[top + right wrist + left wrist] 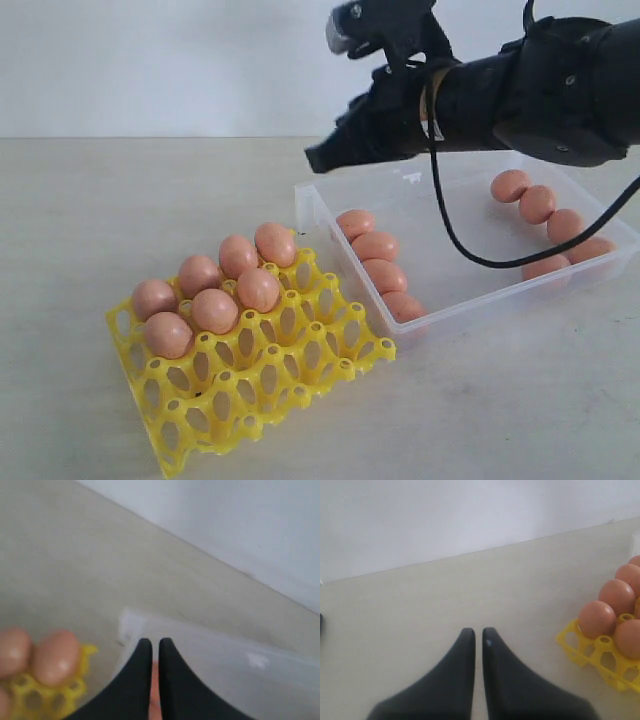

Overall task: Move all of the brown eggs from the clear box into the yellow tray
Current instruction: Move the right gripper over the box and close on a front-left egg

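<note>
Behind the right arm (540, 90), the clear box (500, 303) is partly hidden

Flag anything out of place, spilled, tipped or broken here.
Nothing stands out. The brown eggs in the yellow tray sit in cups along its far side. The rest lie in two rows inside the clear box. None is on the table or visibly cracked.

The counter (80, 200) is pale beige, matte and faintly streaked. At twelve o'clock in the exterior view a plain white wall (150, 60) meets it along a straight line. In the left wrist view a small dark shape (321, 622) is cut off at the picture's edge and cannot be identified.
</note>
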Tool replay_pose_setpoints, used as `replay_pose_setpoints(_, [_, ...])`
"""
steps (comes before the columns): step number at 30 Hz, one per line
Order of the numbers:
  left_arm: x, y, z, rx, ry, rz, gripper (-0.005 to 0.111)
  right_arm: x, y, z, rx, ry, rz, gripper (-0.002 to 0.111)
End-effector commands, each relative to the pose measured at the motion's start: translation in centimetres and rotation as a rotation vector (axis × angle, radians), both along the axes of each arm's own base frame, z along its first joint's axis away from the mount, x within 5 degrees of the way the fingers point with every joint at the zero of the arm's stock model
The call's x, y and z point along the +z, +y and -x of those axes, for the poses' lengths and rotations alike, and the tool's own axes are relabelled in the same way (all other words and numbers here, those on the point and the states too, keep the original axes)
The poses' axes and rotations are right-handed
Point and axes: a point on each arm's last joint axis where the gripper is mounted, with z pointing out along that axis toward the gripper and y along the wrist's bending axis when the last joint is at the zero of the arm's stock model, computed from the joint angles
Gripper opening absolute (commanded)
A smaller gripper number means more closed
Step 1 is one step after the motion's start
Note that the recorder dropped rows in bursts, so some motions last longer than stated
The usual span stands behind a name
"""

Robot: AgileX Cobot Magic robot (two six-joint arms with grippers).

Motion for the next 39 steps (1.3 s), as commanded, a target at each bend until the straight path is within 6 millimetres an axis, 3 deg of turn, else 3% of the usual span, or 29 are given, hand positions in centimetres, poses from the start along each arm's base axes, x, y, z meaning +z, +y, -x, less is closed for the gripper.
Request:
replay_pose_setpoints(1, [-0.1, 0.0, 0.0, -0.007, 0.000, 0.005, 0.004, -0.5, -3.5, -0.2, -0.209, 0.165, 0.393, 0.001])
replay_pose_setpoints(4, [-0.1, 0.0, 0.0, -0.007, 0.000, 0.005, 0.004, -0.3, -6.0, -1.0, -0.332, 0.340, 0.583, 0.001])
replay_pose_setpoints(7, [-0.1, 0.0, 0.0, -0.007, 0.000, 0.005, 0.004, -0.7, -7.4, -1.8, -0.342, 0.609, 0.451, 0.001])
replay_pose_setpoints(11, [-0.1, 0.0, 0.0, -0.007, 0.000, 0.005, 0.004, -1.5, -7.8, -2.5, -0.112, 0.871, 0.256, 0.001])
replay_pose_setpoints(19, [-0.1, 0.0, 0.0, -0.007, 0.000, 0.005, 0.004, -1.7, -8.6, -3.6, -0.062, 0.802, 0.281, 0.001])
replay_pose_setpoints(26, [-0.1, 0.0, 0.0, -0.007, 0.000, 0.005, 0.004, -2.1, -6.6, -2.9, 0.169, 0.875, 0.153, 0.001])
replay_pose_setpoints(35, [-0.1, 0.0, 0.0, -0.007, 0.000, 0.005, 0.004, -4.7, -5.8, -3.5, 0.401, 0.854, 0.187, 0.002])
replay_pose_setpoints(37, [-0.1, 0.0, 0.0, -0.007, 0.000, 0.005, 0.004, -5.1, -5.7, -3.7, 0.430, 0.825, 0.198, 0.009])
replay_pose_setpoints(39, [-0.1, 0.0, 0.0, -0.007, 0.000, 0.005, 0.004, -5.4, -5.6, -4.1, 0.447, 0.785, 0.203, 0.024])
